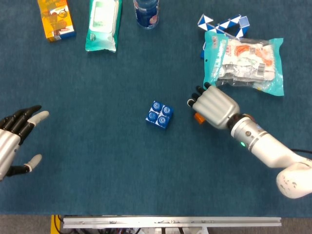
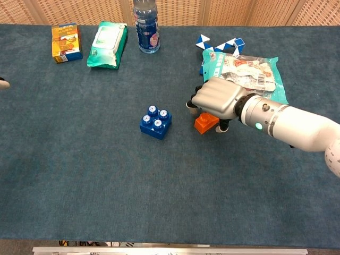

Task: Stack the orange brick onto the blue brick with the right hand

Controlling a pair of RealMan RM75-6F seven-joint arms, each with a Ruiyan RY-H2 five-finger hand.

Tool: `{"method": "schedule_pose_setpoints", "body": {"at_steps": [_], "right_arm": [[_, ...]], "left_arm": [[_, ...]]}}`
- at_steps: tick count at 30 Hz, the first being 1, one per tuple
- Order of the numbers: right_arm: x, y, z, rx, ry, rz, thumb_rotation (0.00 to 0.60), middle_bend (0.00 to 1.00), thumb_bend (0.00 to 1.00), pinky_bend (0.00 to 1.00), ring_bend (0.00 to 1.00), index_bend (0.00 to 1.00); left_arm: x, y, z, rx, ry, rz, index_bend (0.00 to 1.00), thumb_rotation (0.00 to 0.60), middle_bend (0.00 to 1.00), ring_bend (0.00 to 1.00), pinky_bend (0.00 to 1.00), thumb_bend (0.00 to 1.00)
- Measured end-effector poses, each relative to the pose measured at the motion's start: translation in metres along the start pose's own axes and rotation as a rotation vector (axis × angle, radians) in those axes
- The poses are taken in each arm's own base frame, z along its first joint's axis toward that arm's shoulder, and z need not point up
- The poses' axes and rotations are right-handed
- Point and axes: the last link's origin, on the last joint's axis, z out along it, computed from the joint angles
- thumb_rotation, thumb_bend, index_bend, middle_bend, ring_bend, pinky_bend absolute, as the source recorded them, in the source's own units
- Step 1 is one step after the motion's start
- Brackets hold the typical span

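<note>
**Right hand positioned over the orange brick, blue brick nearby**

The right hand (image 2: 217,100) is lowered over the orange brick (image 2: 205,123), palm down, fingers curled forward and downward around it. From the chest view, most of the brick shows below and in front of the hand, resting on the blue surface (image 2: 79,175). Whether the fingers actually grip the brick cannot be told: the palm hides the contact area. In the head view only a small orange corner (image 1: 199,117) shows at the edge of the hand (image 1: 214,106).

The blue brick (image 2: 155,122) sits on the surface just to the left of the orange brick, apart from it, studs facing up. Nothing is stacked on it.

The left hand (image 1: 13,139) is at the far left edge in the head view, fingers spread, holding nothing, well apart from both bricks.

Along the far side of the surface: an orange carton (image 2: 66,42), a green wipes pack (image 2: 107,37), a bottle (image 2: 145,24), a blue-and-white folding puzzle (image 2: 219,43), and a teal snack bag (image 2: 247,71) just behind the right hand.
</note>
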Motion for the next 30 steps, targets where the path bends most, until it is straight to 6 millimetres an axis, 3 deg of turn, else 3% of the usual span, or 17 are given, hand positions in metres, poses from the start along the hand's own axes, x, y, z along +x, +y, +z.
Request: {"method": "schedule_pose_setpoints", "body": {"at_steps": [11, 19, 30], "right_arm": [[-0.005, -0.004, 0.004, -0.003, 0.005, -0.01, 0.6, 0.38, 0.15, 0.3, 0.25, 0.43], [-0.007, -0.004, 0.007, -0.005, 0.008, -0.017, 0.6, 0.4, 0.22, 0.33, 0.27, 0.52], [0.005, 0.001, 0.003, -0.007, 0.04, -0.002, 0.6, 0.43, 0.26, 0.36, 0.3, 0.58]], "left_arm": [[0.0, -0.001, -0.002, 0.0, -0.004, -0.004, 0.11, 0.6, 0.09, 0.11, 0.22, 0.27], [0.0, -0.002, -0.003, 0.0, -0.003, -0.009, 0.11, 0.6, 0.09, 0.11, 0.22, 0.27], [0.0, -0.001, -0.002, -0.001, -0.004, -0.008, 0.11, 0.6, 0.09, 0.11, 0.22, 0.27]]}}
